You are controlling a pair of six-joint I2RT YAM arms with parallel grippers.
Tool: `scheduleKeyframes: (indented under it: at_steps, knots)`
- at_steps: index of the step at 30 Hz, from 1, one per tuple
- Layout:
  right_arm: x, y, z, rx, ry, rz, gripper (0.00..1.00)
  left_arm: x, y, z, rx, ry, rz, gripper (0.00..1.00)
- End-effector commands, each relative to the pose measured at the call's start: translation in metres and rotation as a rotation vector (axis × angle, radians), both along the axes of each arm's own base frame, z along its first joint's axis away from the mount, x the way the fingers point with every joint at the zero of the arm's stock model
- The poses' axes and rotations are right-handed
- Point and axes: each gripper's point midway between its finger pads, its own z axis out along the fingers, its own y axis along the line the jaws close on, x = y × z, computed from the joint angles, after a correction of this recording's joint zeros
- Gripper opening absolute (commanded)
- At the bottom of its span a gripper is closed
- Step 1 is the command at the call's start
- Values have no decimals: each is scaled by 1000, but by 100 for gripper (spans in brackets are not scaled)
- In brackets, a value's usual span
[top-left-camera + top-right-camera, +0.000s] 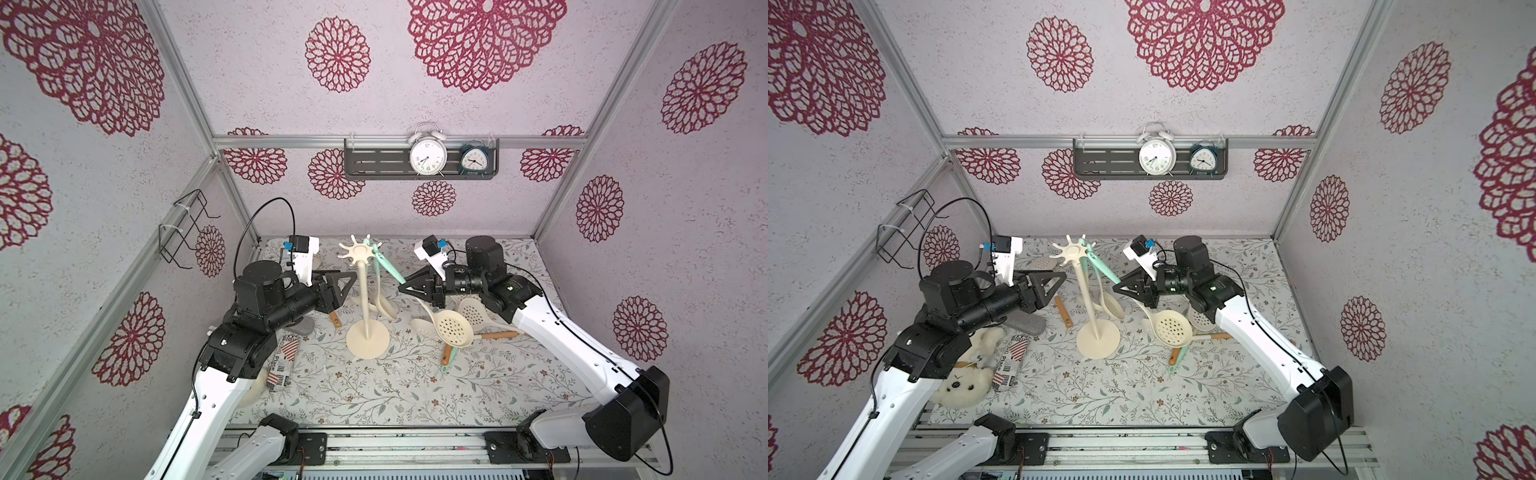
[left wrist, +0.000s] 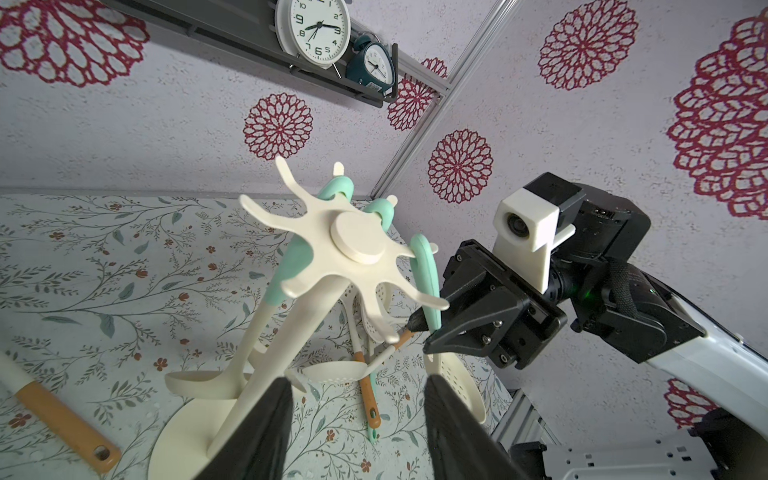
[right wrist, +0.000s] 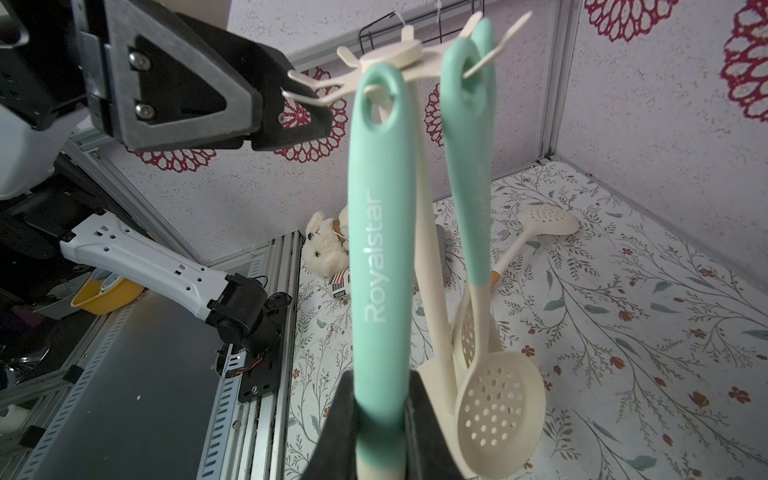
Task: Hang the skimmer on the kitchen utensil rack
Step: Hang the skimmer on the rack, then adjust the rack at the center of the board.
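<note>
The kitchen utensil rack (image 1: 365, 309) stands in the middle of the tabletop (image 1: 386, 399). The right claw (image 1: 402, 286), at 3 o'clock of its pole, is clamped tight on the mint handle of the skimmer (image 1: 454, 331). The handle's top eye is hooked on the crown's 3 o'clock side. The left claw (image 2: 359, 380), at 9 o'clock, is partly spread and empty, just beside the pole.

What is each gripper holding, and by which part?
Right gripper: jaws shut on the skimmer, at the lower end of its mint handle, near the cream stem. Left gripper: jaws open beside the kitchen utensil rack, holding nothing.
</note>
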Motion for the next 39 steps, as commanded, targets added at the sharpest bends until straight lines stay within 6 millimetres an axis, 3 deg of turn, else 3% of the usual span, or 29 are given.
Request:
scheduleKeyframes:
  at_steps: [1, 9, 18, 23, 29, 32, 39]
  knots:
    - [-1, 5, 8, 12, -20, 23, 0, 2, 1, -4, 15, -24, 0, 58]
    - [-6, 21, -6, -1, -5, 49, 0, 3, 2, -24, 17, -109, -2, 65]
    - [-11, 35, -26, 28, 33, 58, 0, 9, -6, -44, -3, -215, -35, 65]
    - [-12, 38, -26, 58, 37, 55, 0, 15, -14, -52, 8, -245, -74, 65]
    - [-15, 29, -1, 116, -10, 11, 30, 26, -15, -68, 62, -262, -111, 59]
    - [-19, 19, 11, 149, -45, -33, 38, 28, -22, -78, 66, -272, -181, 56]
    - [-26, -20, 20, 197, -120, -215, 41, 31, -34, -89, 67, -280, -295, 49]
